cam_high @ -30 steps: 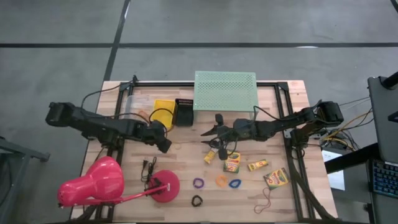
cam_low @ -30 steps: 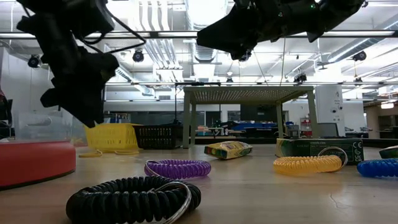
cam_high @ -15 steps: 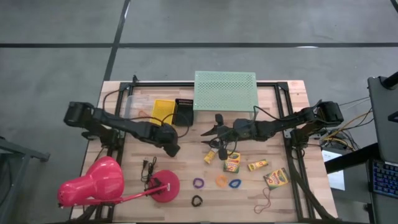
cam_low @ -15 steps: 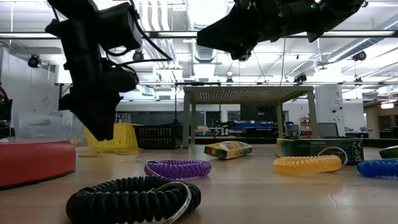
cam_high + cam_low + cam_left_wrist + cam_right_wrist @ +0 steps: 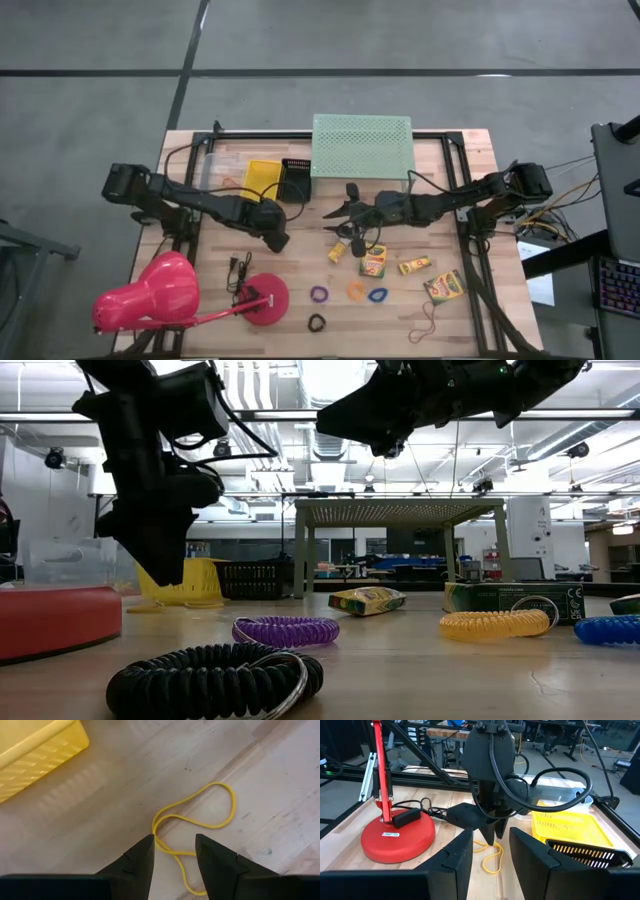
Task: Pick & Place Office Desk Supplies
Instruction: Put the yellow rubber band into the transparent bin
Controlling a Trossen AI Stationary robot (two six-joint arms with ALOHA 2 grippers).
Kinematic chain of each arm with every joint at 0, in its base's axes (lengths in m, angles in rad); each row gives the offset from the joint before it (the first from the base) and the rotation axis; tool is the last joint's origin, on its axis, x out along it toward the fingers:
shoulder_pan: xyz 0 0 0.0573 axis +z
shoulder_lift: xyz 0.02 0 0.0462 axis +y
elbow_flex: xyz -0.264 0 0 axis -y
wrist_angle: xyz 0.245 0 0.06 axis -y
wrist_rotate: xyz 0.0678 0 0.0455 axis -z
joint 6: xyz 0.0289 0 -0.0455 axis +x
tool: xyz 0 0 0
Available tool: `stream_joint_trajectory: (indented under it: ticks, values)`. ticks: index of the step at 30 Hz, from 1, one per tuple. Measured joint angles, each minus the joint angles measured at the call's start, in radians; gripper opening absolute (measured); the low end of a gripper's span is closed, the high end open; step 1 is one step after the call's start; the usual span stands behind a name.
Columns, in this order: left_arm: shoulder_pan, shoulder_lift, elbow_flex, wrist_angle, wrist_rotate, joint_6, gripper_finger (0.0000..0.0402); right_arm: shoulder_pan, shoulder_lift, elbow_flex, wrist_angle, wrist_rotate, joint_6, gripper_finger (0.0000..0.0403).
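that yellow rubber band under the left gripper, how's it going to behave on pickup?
Probably floppy: the rubber band lies flat on the wood in a loose, twisted loop. It looks very thin, so the open left gripper, whose fingertips straddle one strand, may close past it or slide it along the table. Likely light; once lifted it should dangle.
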Motion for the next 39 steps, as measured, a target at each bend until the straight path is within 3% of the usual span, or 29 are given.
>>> stream_joint_trajectory:
  ticks: [15,31,39]
  values:
    - [0.0,0.0,-0.063,0.063,0.002,-0.182,0.0151,0.0,0.0,0.0,0.0,0.0,0.0,0.0123]
    - [0.0,0.0,-0.067,0.073,-0.021,-0.178,0.015,0.0,0.0,0.0,0.0,0.0,0.0,0.0123]
    - [0.0,-0.004,-0.122,0.105,-0.016,-0.265,0.015,0.0,0.0,0.0,0.0,0.0,0.0,0.0123]
